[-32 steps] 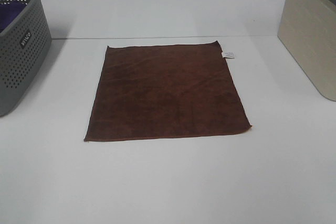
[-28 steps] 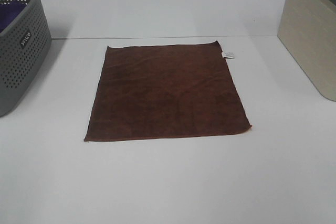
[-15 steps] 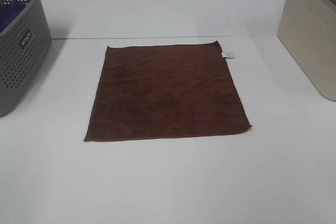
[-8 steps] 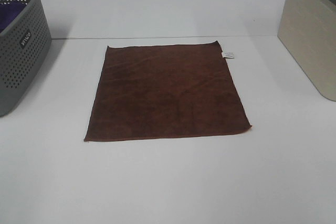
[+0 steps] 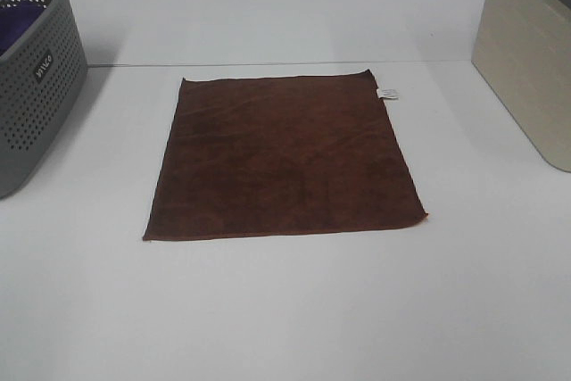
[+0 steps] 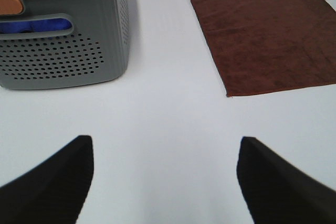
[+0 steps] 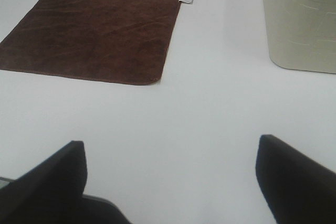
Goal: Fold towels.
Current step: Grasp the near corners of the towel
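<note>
A dark reddish-brown square towel (image 5: 284,160) lies flat and unfolded on the white table, with a small white tag (image 5: 389,94) at its far right corner. It also shows in the left wrist view (image 6: 268,38) and the right wrist view (image 7: 94,30). My left gripper (image 6: 165,177) is open and empty, over bare table to the near left of the towel. My right gripper (image 7: 170,182) is open and empty, over bare table to the near right of the towel. Neither gripper shows in the exterior view.
A grey perforated basket (image 5: 34,78) with purple cloth inside stands at the far left; it also shows in the left wrist view (image 6: 63,40). A beige bin (image 5: 531,60) stands at the far right, and shows in the right wrist view (image 7: 299,19).
</note>
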Robot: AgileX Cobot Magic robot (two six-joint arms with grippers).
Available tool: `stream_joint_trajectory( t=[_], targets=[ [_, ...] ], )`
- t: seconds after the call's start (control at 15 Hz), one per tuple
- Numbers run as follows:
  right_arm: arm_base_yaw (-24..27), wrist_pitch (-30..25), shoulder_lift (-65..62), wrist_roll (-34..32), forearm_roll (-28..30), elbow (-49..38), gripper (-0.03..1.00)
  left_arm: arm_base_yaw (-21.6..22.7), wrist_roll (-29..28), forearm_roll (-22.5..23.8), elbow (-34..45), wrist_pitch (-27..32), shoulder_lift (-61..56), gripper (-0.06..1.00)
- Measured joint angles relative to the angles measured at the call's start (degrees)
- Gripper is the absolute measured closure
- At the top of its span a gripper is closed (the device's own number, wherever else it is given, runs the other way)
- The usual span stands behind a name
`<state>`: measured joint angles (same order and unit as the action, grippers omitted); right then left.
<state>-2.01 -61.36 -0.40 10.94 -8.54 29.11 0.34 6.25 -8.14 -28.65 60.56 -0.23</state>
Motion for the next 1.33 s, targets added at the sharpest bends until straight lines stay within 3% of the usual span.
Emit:
stream_joint_trajectory(
  t=[1.33],
  targets=[
    [0.0,0.0,0.0,0.0,0.0,0.0,0.14,0.0,0.0,0.0,0.0,0.0,0.0,0.22]
  ],
)
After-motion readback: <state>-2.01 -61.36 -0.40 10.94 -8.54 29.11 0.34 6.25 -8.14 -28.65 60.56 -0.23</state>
